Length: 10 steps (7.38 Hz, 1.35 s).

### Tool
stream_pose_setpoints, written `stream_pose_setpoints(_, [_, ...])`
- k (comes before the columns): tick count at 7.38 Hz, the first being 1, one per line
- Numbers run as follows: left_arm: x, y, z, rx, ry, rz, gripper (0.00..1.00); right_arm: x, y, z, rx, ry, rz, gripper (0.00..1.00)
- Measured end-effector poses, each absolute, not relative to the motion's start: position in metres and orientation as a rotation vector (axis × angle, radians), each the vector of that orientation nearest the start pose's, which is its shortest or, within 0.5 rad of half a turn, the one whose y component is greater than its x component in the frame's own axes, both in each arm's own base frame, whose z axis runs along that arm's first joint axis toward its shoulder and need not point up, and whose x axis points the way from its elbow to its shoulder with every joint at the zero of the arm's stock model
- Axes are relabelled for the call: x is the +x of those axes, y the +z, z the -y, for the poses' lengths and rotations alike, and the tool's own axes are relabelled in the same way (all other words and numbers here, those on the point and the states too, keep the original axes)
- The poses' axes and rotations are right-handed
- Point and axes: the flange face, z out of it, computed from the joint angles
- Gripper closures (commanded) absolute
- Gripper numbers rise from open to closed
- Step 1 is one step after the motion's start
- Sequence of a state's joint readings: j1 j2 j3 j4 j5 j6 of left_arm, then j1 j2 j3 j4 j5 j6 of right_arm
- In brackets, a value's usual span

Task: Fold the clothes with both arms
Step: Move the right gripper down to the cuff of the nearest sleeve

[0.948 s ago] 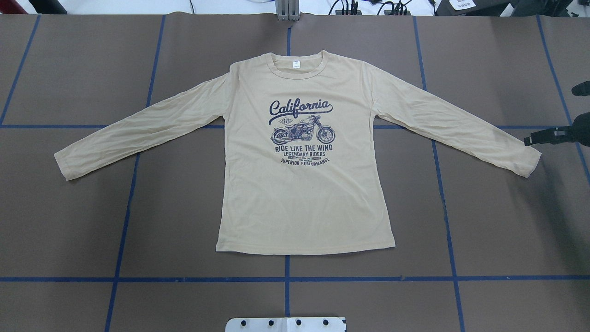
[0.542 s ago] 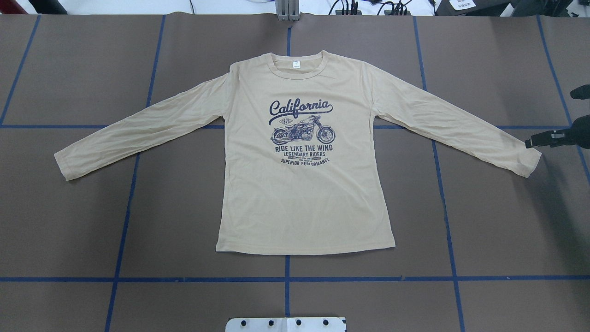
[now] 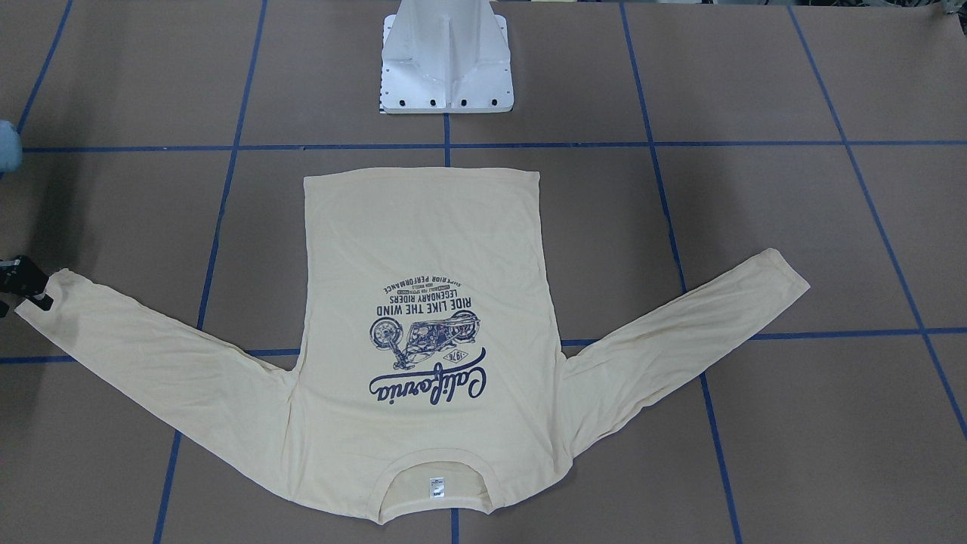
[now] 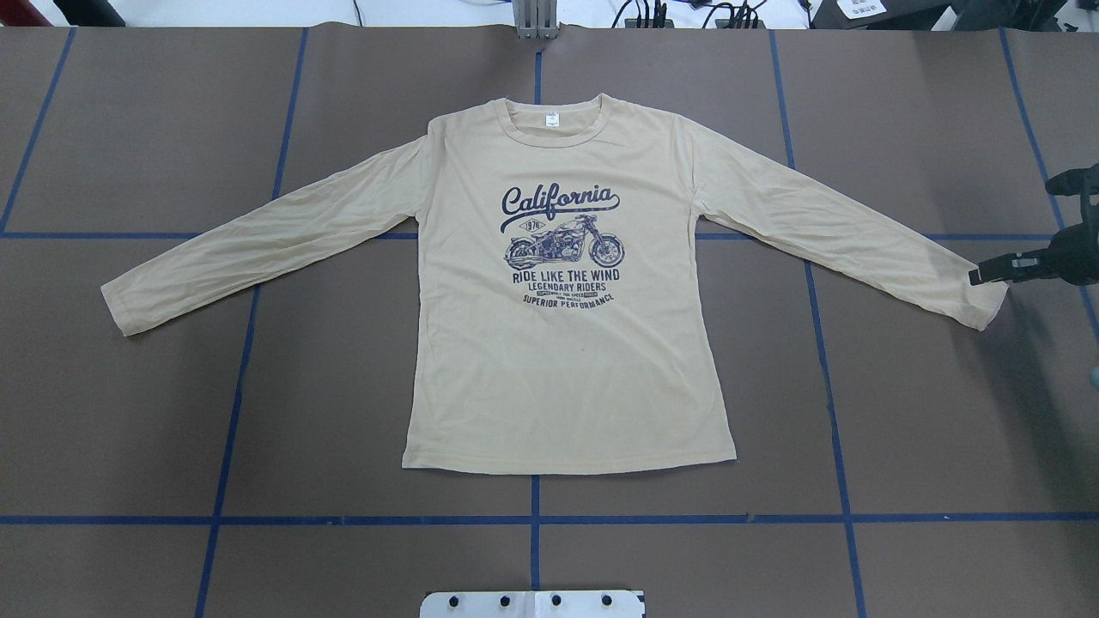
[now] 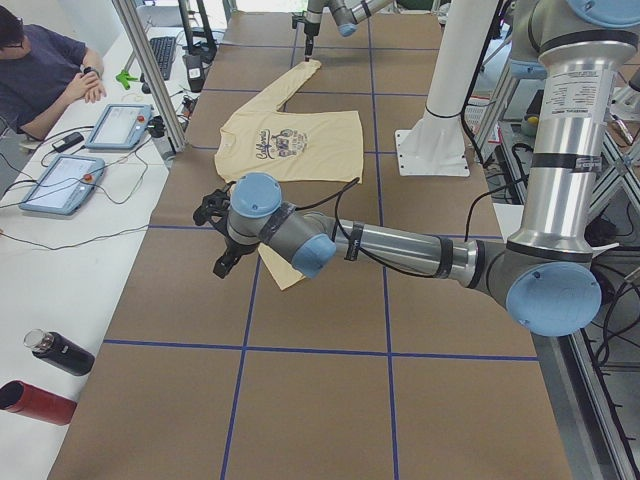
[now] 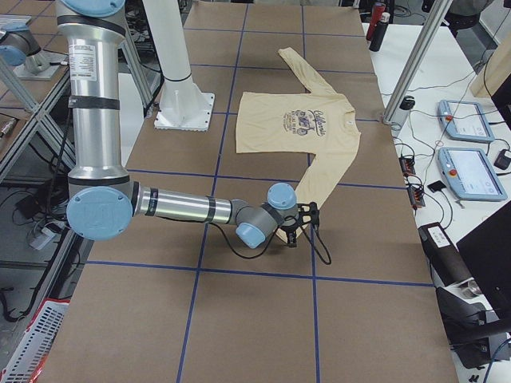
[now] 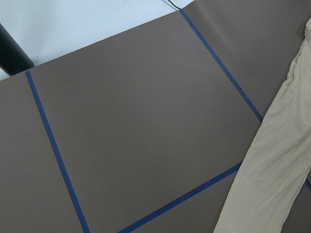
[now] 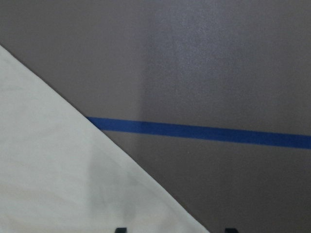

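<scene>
Lying flat on the brown surface [image 4: 901, 412], print up: the cream long-sleeve T-shirt [image 4: 567, 369], navy "California" bike graphic [image 4: 562, 245] facing the overhead cam. Neck [image 4: 554, 142] w/ small white label points away from the robot. Hem sits nearest the white pedestal [image 3: 446, 68]. Both sleeves are spread wide, angled back toward the robot's side, not folded yet. Blue tape lines [image 4: 343, 520] grid the surface, and the shirt body straddles the centre line.

Right pincer [image 3: 24, 289] is down at the right-side cuff [image 4: 987, 305], tips apart. Its wrist cam shows two black tips w/ a clear gap: pale cloth by one, bare surface by the other. Front view has the black fingers right at the cuff's edge; touching or just above, can't tell. Nothing clamped. Right arm [image 6: 180, 207] stretches low and long over the surface.

Left pincer [image 5: 215, 240] shows only in the side view, near the end of the left-side sleeve [image 4: 258, 242]. Tips wide apart. Its wrist cam sees brown surface, tape, a strip of sleeve at the frame's right edge, and white desk w/ a dark object at the top left. Left arm [image 5: 400, 245] reaches out high, beside that sleeve's end.

Off the surface, a person [image 5: 40, 70] sits at a white desk w/ two tablet-like screens [image 5: 120, 125].
</scene>
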<state>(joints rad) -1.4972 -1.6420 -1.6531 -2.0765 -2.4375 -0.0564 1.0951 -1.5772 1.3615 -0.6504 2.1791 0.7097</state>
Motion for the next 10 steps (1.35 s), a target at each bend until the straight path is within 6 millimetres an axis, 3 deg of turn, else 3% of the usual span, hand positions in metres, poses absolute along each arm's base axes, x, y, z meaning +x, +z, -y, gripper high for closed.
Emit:
stream_pose_setpoints(4, [-0.0179, 0.5180, 0.5376, 0.559, 0.301, -0.873, 0.00, -0.1681, 0.6728, 0.4851, 0.243, 0.002, 0.846, 0.37])
stream_pose_setpoints(6, [-0.0179, 0.5180, 0.5375, 0.559, 0.301, -0.873, 0.00, -0.1695, 0.6741, 0.4840, 0.244, 0.001, 0.840, 0.49])
stream_pose_setpoints(7, [-0.0179, 0.5180, 0.5375, 0.559, 0.300, -0.873, 0.00, -0.1696, 0.6749, 0.4836, 0.244, 0.002, 0.839, 0.51])
stream_pose_setpoints(10, [-0.0179, 0.5176, 0.5375, 0.560, 0.300, -0.873, 0.00, -0.1689, 0.6780, 0.4818, 0.238, 0.003, 0.835, 1.00])
